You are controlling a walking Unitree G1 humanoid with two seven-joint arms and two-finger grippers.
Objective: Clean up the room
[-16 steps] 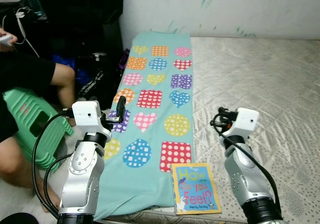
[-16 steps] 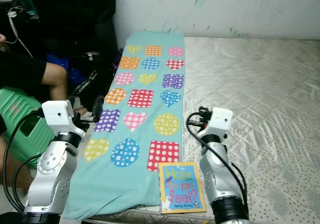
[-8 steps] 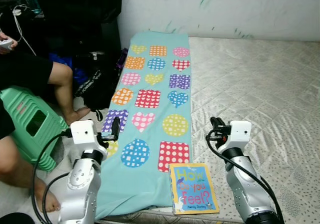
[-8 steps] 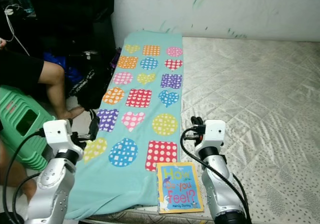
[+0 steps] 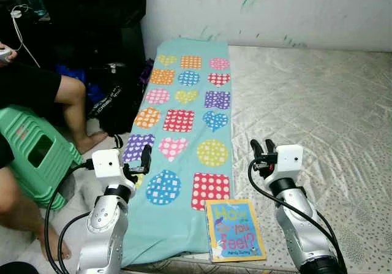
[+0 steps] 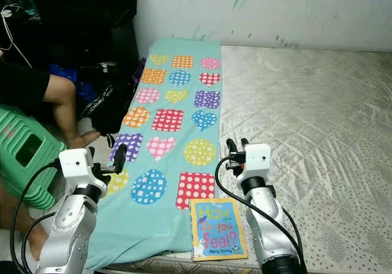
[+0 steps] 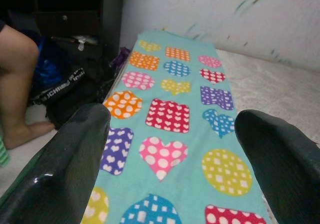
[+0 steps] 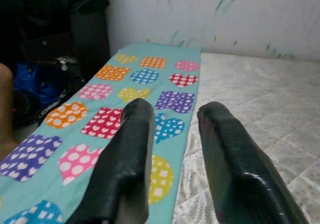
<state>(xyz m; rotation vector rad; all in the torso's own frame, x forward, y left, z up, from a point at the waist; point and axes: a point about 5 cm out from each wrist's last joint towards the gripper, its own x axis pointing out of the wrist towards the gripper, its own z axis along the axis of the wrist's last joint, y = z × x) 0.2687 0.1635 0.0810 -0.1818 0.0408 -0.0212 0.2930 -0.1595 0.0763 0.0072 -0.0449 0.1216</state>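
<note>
A turquoise fleece blanket printed with dotted hearts, circles and squares is spread along the quilted cream mattress, and a thin picture book with a blue and yellow cover is lying at the near edge, below and just inward of the right gripper. That gripper is held above the mattress with its fingers a little apart and nothing between them. The left gripper is raised over the blanket's outer edge, its fingers spread wide and empty. Trouble could be expected if the book is gripped flat: it is thin, so blanket cloth could be pinched with it, or it could be pushed off the edge. A seated person's bare leg lies near the left gripper and could be struck by a wide swing
</note>
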